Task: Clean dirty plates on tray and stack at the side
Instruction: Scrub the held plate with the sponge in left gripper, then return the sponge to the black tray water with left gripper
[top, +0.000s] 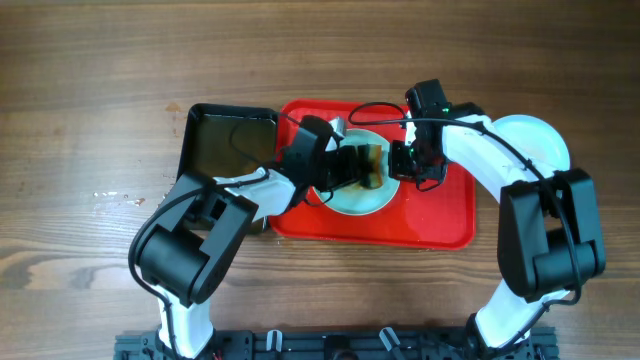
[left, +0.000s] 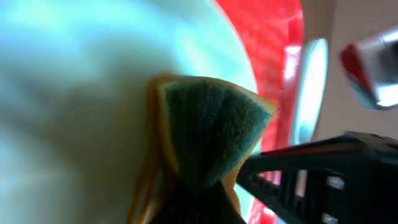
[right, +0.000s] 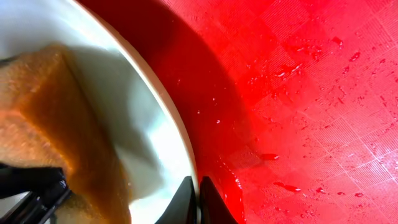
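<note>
— Where is the plate?

— The plate (top: 352, 203) lies flat on the tray (top: 440, 222), in the tray's middle and a little toward its far edge. It is pale, with an orange-brown smear around its middle.

— What is on it?

— A sponge (top: 372, 168), green on one face and yellow on the other, presses on the plate inside its right rim. The right wrist view shows it soaked orange-brown.

— Who holds the sponge?

— The left gripper (top: 352, 167) reaches in from the left and pinches it; the sponge bunches up where the fingers squeeze it.

— And the right gripper?

— The right gripper (top: 405, 165) sits at the plate's right rim. In its wrist view the two fingers (right: 186, 200) stand almost together, with the rim running down between them, so it looks to be pinching the rim.

— What about the tray around it?

— It is wet: droplets (right: 273, 155) glisten on the textured red surface to the right of the plate. I see no other plate on the tray.

— Anything beside it?

— The other plate (top: 535, 140) rests on the table (top: 90, 100) just off the tray's far right corner, partly under the right arm. I cannot tell whether it is one plate or a stack. A black tray (top: 225, 145) lies against the tray's left end.
</note>
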